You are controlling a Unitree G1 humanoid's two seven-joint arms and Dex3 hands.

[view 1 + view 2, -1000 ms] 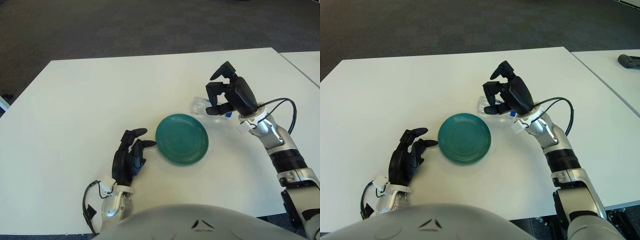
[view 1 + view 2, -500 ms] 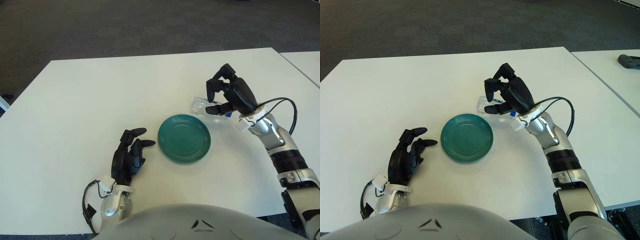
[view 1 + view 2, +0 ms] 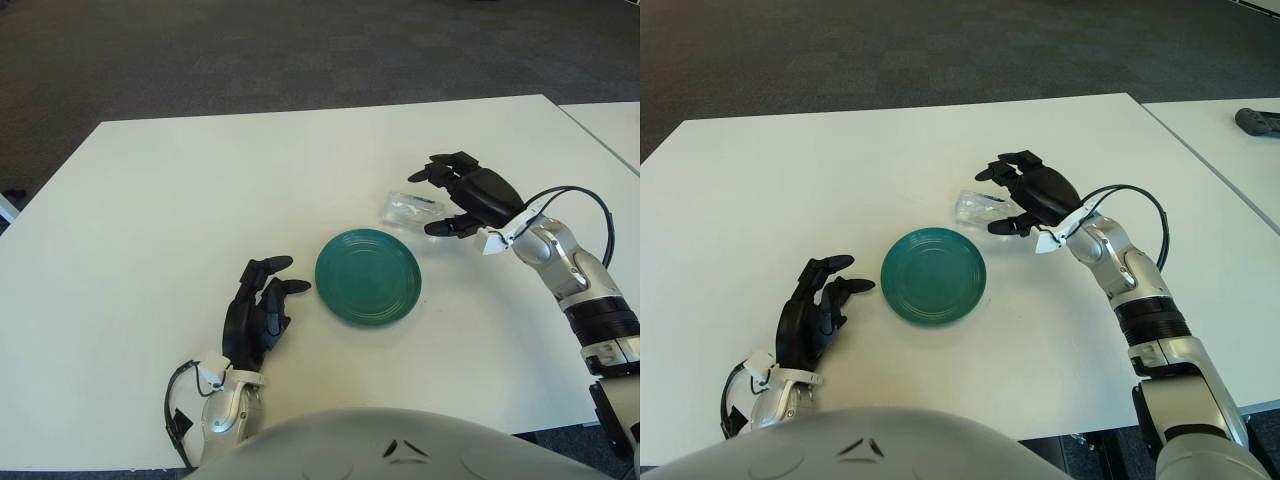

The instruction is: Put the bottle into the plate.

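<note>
From my station I see little on the white table [image 3: 150,200] besides the task's things; at the far right in the right eye view a second table [image 3: 1230,150] carries a small dark object [image 3: 1260,121] I cannot identify; a black cable [image 3: 575,195] loops off the right wrist, clear of everything; nothing lies between the bottle and the plate.

The clear plastic bottle [image 3: 408,208] lies on its side on the table just beyond and to the right of the green plate [image 3: 367,276], near it but apart; my right hand [image 3: 468,193] sits right over the bottle's right end, fingers [image 3: 440,170] reaching across its top and the thumb low on the near side; the fingers are opening above it, and they neither grip nor touch it.

Compared with a second ago, the right hand has dropped from a raised, upright pose to a flatter one reaching over the bottle; the plate has shifted a little to the right; the bottle has barely moved.

My left hand [image 3: 258,312] shows just left of the plate, fingers relaxed and holding nothing; the plate holds nothing.
</note>
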